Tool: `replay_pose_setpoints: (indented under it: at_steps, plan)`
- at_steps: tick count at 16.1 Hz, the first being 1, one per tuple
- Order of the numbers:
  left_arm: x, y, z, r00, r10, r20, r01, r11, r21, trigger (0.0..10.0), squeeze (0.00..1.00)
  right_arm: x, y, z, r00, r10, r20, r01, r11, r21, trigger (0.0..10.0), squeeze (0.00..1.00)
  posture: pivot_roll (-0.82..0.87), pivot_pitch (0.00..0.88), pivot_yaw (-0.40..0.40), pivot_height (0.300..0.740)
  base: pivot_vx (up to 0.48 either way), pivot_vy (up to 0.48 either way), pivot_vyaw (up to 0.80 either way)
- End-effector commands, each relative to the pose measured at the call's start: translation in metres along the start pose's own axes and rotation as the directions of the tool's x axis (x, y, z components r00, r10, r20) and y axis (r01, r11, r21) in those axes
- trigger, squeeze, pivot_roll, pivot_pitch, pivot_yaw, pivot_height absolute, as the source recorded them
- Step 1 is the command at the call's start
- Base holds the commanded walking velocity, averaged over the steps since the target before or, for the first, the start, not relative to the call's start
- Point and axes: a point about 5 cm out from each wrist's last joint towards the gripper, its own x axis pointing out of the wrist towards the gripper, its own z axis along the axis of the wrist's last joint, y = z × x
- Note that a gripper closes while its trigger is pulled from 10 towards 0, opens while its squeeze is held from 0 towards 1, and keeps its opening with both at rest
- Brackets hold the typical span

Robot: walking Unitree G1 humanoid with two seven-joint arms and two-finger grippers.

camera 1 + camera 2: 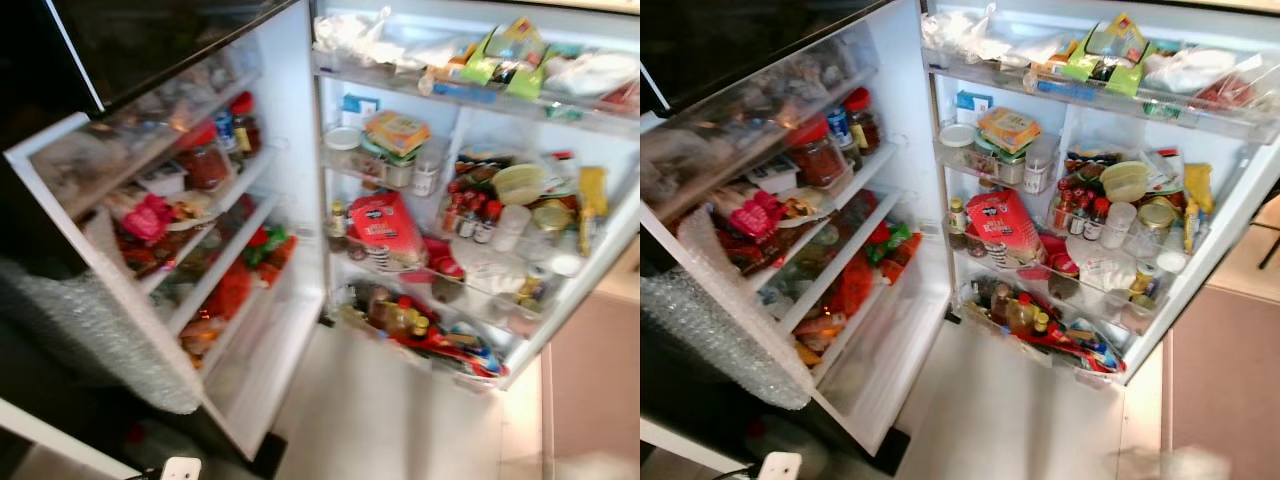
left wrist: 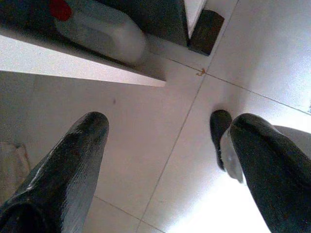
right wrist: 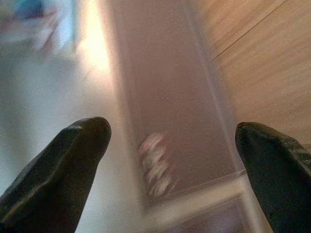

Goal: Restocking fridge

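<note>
Fridge interior [image 1: 290, 150]: you have it open at your 10 o'clock, its shelves packed.
Fridge shelves: red-lidded jars [image 1: 205, 160] sit on the upper shelf, a pink packet [image 1: 148, 217] on the one below, orange and green bags [image 1: 262, 250] lower down.
Bubble wrap [image 1: 90, 325]: a wad of it lies against the fridge body's outer edge at your 8 o'clock.
Fridge door [image 1: 470, 200]: swung wide open at your 12 to 2 o'clock, every rack crowded.
Top rack: green cartons [image 1: 505, 55] and clear bags.
Middle racks: a stack of tubs [image 1: 395, 135], a red bag [image 1: 385, 228] leaning tilted, small red-capped bottles [image 1: 470, 210], a pale bowl [image 1: 520, 183].
Bottom rack: bottles and packets [image 1: 420, 325], too jumbled for you to sort apart.
Left gripper [image 2: 165, 141]: fingers spread apart, nothing between them, hanging over pale floor tiles [image 2: 146, 145]; a white jug with a red cap [image 2: 97, 26] lies under a ledge beyond.
Right gripper [image 3: 170, 145]: fingers likewise parted and empty, over a blurred floor beside wood-coloured boards [image 3: 262, 63].
</note>
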Motion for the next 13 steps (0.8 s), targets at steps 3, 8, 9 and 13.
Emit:
replay_pose_setpoints:
  at_steps: [3,8,9,13]
  plan:
    - [0.000,0.000,-0.001,1.000,0.000,-0.005,0.000,1.000,0.028,10.0,0.00,0.004,0.007,0.041,0.981,-0.061,0.182,0.054,0.998,0.043,10.0,0.00,-0.05,0.000,0.052,0.740,0.000,0.000,0.00]
    - [-0.001,0.000,-0.003,1.000,0.005,-0.010,-0.004,1.000,0.024,10.0,0.00,0.009,-0.010,0.082,0.926,-0.241,0.291,0.180,0.959,0.221,10.0,0.00,-0.03,0.000,0.046,0.740,0.000,0.000,0.00]
    - [-0.001,0.000,-0.004,1.000,0.005,-0.012,-0.005,1.000,0.024,10.0,0.00,0.009,-0.012,0.089,0.914,-0.259,0.312,0.188,0.953,0.238,10.0,0.00,-0.03,0.000,0.045,0.740,0.000,0.000,0.00]
    - [-0.001,0.001,-0.006,1.000,0.005,-0.017,-0.005,0.999,0.032,10.0,0.00,0.002,-0.024,0.120,0.839,-0.351,0.416,0.229,0.921,0.315,10.0,0.00,-0.03,0.000,0.049,0.740,0.000,0.000,0.00]
